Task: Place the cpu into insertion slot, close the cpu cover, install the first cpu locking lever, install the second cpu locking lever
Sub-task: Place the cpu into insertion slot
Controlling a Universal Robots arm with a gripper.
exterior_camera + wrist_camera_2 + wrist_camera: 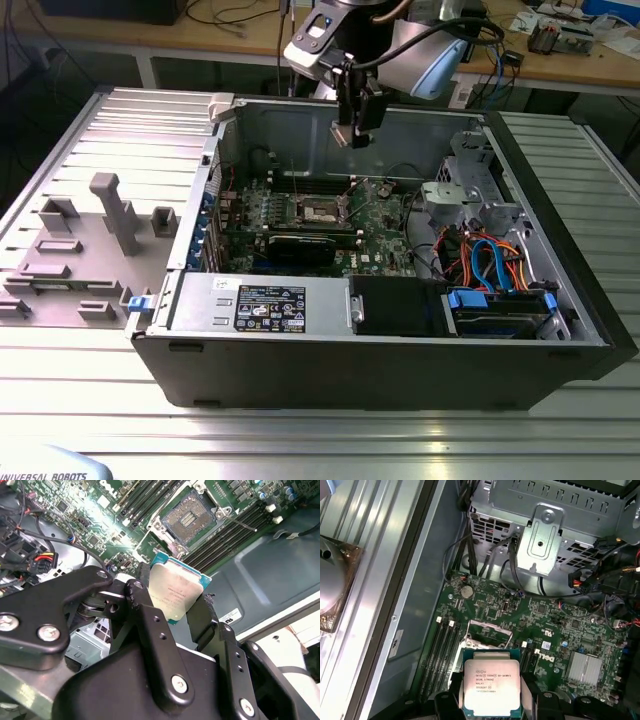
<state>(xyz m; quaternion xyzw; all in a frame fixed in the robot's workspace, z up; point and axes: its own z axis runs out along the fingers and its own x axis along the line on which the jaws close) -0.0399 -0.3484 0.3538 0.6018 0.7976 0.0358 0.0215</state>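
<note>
The two black fingers of the gripper were closed partway, just as wide as the cpu, and pinched it by two opposite edges, one finger on each side, with nothing else between them. The chip sat at the fingertips with its silvery metal top turned toward both wrist cameras and a thin green border showing along its free edges. It looked almost square, so no long axis could be made out; the clamped edges ran in line with the fingers. In the exterior view the gripper hung in the upper middle of the frame, pointing down into the open computer case and held high above the motherboard. The insertion slot lay near the centre of that frame, below and slightly toward the exterior view's left of the gripper, well apart from the chip. In the second wrist view the slot stood uncovered, its grid of contacts bare, with a thin metal lever slanting off one corner and rows of memory slots beside it. The case rested on a ribbed metal table.
</note>
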